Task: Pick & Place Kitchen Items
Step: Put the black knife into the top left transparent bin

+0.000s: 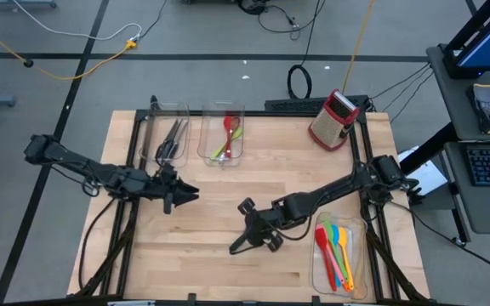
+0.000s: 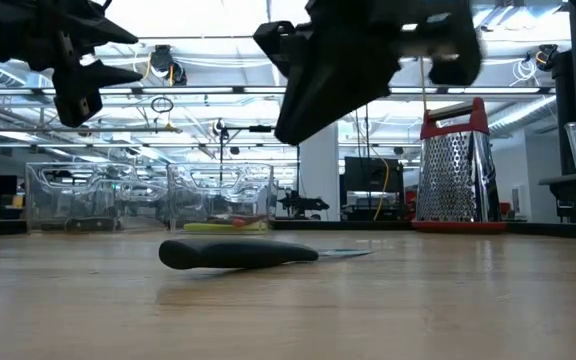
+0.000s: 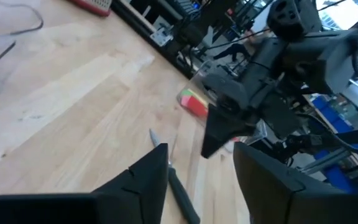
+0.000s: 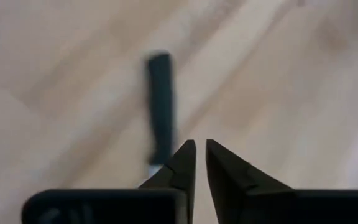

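Low view: black-handled knife [image 2: 238,254] lies unmarked, no lettering legible.

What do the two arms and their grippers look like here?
Both arms are matte black, built of slim jointed links with black cables trailing from them. The left gripper and the right gripper each end in two flat, pointed black fingers. No markings show.

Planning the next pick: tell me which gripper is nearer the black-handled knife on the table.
Right. The right gripper hovers just above the knife; the left gripper is off to its side.
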Controlling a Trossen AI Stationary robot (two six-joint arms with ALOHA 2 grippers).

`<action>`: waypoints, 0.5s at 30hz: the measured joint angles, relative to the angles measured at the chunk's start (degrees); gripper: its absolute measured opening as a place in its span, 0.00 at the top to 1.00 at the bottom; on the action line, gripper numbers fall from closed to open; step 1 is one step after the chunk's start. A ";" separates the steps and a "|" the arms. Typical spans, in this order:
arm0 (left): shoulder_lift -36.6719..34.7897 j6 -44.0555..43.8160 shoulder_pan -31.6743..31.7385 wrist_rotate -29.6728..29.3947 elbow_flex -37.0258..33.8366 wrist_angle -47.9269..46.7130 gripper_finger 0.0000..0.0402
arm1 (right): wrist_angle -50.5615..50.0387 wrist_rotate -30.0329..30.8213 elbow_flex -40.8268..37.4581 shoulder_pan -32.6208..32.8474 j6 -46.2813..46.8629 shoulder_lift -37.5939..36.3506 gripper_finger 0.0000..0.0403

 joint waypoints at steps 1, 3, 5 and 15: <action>0.24 -0.32 0.01 0.00 -0.01 0.00 0.53 | 0.13 -1.51 0.01 0.05 1.22 0.11 0.91; 0.82 -0.87 0.04 -0.03 0.00 0.06 0.51 | 0.10 -3.06 0.02 0.07 3.23 0.25 0.86; 0.88 -0.93 0.08 -0.02 -0.01 -0.09 0.49 | 0.32 -4.06 0.02 -0.02 3.89 0.28 0.81; 0.90 -0.89 0.82 0.22 -0.01 0.24 0.48 | 6.27 -7.34 0.02 -0.49 6.10 6.09 0.53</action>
